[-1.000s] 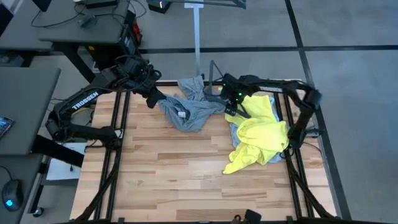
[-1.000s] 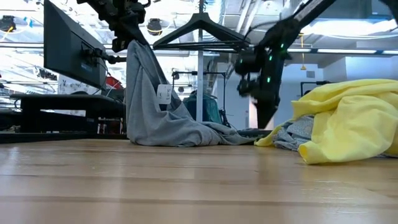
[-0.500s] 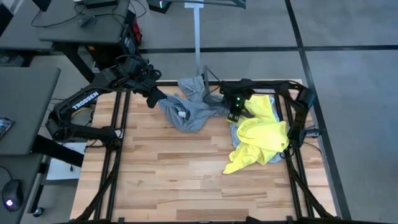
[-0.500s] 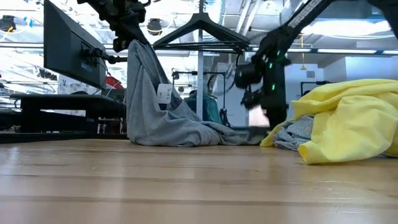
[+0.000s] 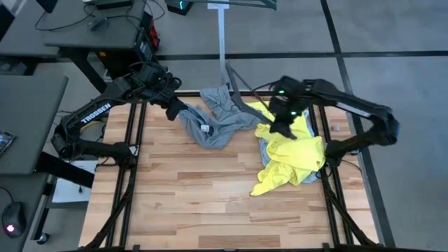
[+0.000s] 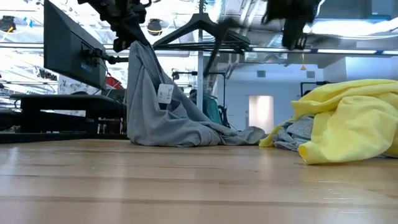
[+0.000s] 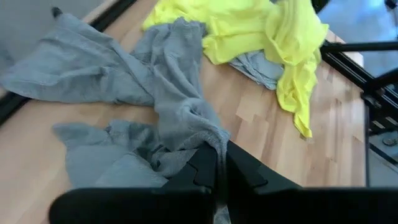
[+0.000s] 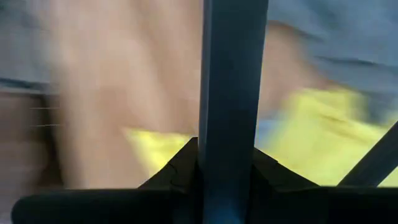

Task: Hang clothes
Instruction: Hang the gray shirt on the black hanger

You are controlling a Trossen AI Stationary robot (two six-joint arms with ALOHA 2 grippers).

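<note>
The left gripper [image 5: 173,110] is squeezing shut on a corner of the grey T-shirt [image 5: 213,120] and holding it up off the counter [image 5: 203,196]. That way the shirt is hanging down like a little tent, with its bottom part resting on the wood. I think the arm is holding it up like this so a hanger can slide inside.

The right gripper [image 5: 285,124] is hovering high above the yellow T-shirt [image 5: 294,154], near the back of the counter. It is pinching shut on a thin black hanger [image 8: 231,81]. The hanger's bar is sticking out between its fingers and reaching toward the grey shirt. It looks like this arm is bringing the hanger over to the shirt that is being held up.

Counting the clothes, I am seeing three. One grey T-shirt is at the back, in the middle. One yellow T-shirt is lying in a heap on the right side. One pale blue shirt [image 5: 264,149] is peeking out from under the yellow one. I am seeing one hanger in the gripper. Two arms are working.
</note>
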